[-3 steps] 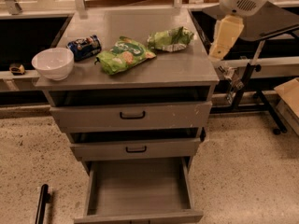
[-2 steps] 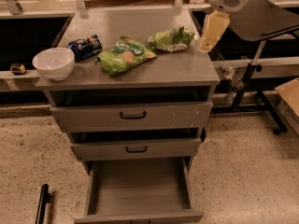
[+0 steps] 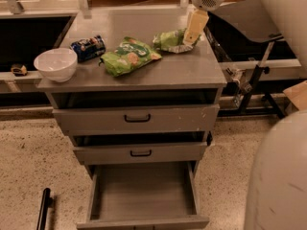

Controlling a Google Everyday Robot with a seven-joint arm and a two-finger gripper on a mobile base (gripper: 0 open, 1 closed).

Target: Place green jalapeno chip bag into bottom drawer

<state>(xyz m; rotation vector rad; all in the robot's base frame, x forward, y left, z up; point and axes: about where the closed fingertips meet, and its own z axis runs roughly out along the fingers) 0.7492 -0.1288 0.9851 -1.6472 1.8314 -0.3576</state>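
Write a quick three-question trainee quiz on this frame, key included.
1. True or false: the bottom drawer is pulled open.
2. Where is the claw? A) inside the bottom drawer B) by the green jalapeno chip bag, at the rear right of the cabinet top C) out of view
3. How many bags lie on the cabinet top?
Key: 1 true; 2 B; 3 two, counting the flat bright-green bag.
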